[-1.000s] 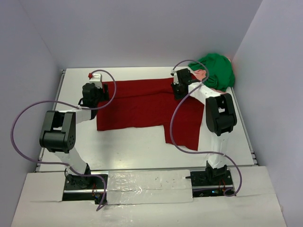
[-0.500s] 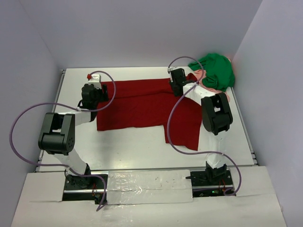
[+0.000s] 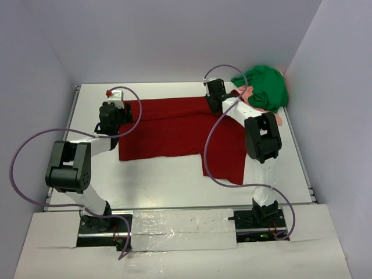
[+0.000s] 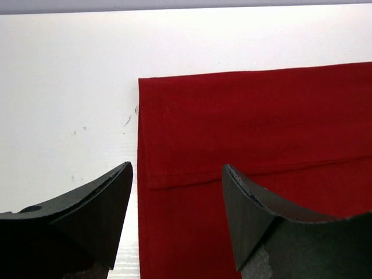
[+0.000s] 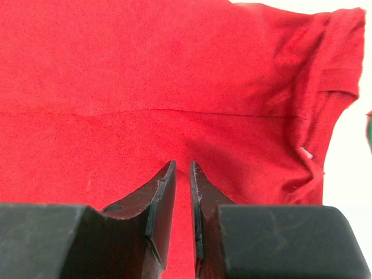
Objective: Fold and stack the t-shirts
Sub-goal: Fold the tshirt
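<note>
The large dark red t-shirt (image 3: 174,128) lies spread flat on the white table, one sleeve reaching toward the near right. My left gripper (image 3: 111,116) is open and empty, hovering over the shirt's left edge (image 4: 244,145) near its far-left hemmed corner. My right gripper (image 3: 214,99) is over the shirt's far right part (image 5: 174,75), its jaws nearly together with only a thin slit, and I see nothing held. The bright green t-shirt (image 3: 264,87) is bunched at the far right corner, with salmon-pink cloth (image 3: 247,93) showing under it.
The white table (image 3: 163,180) is walled by pale purple panels on three sides. Purple cables loop from both arms. A dark rail runs along the table's left edge (image 3: 72,116).
My right gripper has moved toward the shirt's far edge. My left gripper has stayed nearly still. The red shirt lies as before.
</note>
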You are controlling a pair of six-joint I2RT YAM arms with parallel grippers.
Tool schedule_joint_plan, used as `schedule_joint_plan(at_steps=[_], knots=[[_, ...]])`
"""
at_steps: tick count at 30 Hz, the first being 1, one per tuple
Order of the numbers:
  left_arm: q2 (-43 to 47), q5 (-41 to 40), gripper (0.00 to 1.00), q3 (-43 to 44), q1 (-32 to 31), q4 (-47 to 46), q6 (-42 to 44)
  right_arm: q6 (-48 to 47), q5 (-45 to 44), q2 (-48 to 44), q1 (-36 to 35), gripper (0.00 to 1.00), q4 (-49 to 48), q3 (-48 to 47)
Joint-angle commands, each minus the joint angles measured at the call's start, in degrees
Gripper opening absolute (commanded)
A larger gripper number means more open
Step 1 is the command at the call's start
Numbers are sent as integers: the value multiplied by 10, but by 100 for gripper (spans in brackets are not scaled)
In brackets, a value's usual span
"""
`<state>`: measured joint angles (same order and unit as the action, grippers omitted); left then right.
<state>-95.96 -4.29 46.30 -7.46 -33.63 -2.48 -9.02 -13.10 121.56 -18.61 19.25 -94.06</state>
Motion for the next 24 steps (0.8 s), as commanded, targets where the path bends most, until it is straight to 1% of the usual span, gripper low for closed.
schedule_joint_plan(at_steps=[1,8,9,11,17,22,24], knots=[[21,-3,72,-3,-3,-24,2,2,-7,19,-2,24,34,-36],[25,0,71,-5,-3,-21,3,1,-6,30,-3,30,53,-48],[25,-2,71,-5,-3,-21,3,1,-8,32,-3,33,54,-49],[25,-2,71,-6,-3,-22,4,-2,-11,33,-4,37,52,-48],[26,-1,70,-9,-3,-25,4,-17,-36,42,-6,44,40,-47],[24,0,70,-6,-3,-23,4,-28,-47,56,-11,43,52,-64],[23,0,70,-4,-3,-23,4,-28,-47,63,-12,38,61,-75]])
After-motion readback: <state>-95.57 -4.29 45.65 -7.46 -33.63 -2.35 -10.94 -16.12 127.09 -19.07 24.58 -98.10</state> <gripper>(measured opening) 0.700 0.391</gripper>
